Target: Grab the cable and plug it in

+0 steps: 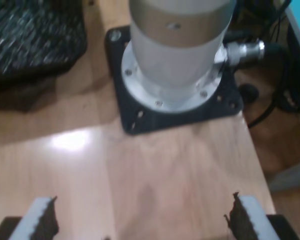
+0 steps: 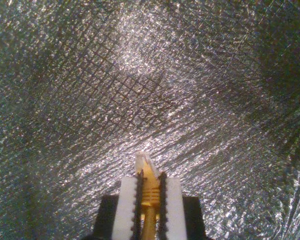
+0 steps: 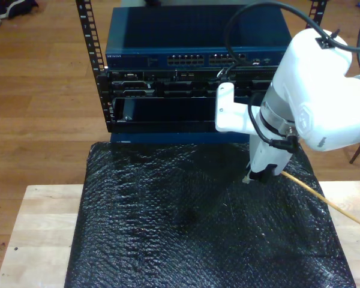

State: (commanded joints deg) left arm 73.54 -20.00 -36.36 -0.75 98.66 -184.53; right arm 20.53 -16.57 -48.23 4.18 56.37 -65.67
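One cable [image 2: 150, 192], yellow-orange, is pinched between the two white pads of my second gripper [image 2: 150, 186], whose jaws stand closed on its ribbed boot. The clear plug [image 2: 143, 161] pokes out just past the fingertips, pointing at the black bubble-textured mat [image 2: 190, 90] beneath it. In the exterior view my second gripper [image 3: 252, 176] hangs low over the mat [image 3: 168, 228] toward that view's right, near the mat's far edge, and the cable [image 3: 324, 198] trails away from the jaws in a straight slanting line across the mat's right edge and off over the wooden worktop [image 3: 36, 234] toward the exterior view's right. Whether the plug tip touches the mat I cannot tell.

Beyond the mat's far edge stands a blue rack unit [image 3: 192, 54] with a row of ports [image 3: 204, 59] on its front, well apart from the plug.

My first gripper [image 1: 142, 220] has its jaws wide apart with nothing between them, above bare wooden worktop [image 1: 165, 170]. Ahead of it stands a grey arm base [image 1: 177, 50] bolted on a black plate [image 1: 135, 112], with a corner of the mat [image 1: 35, 35] nearby.
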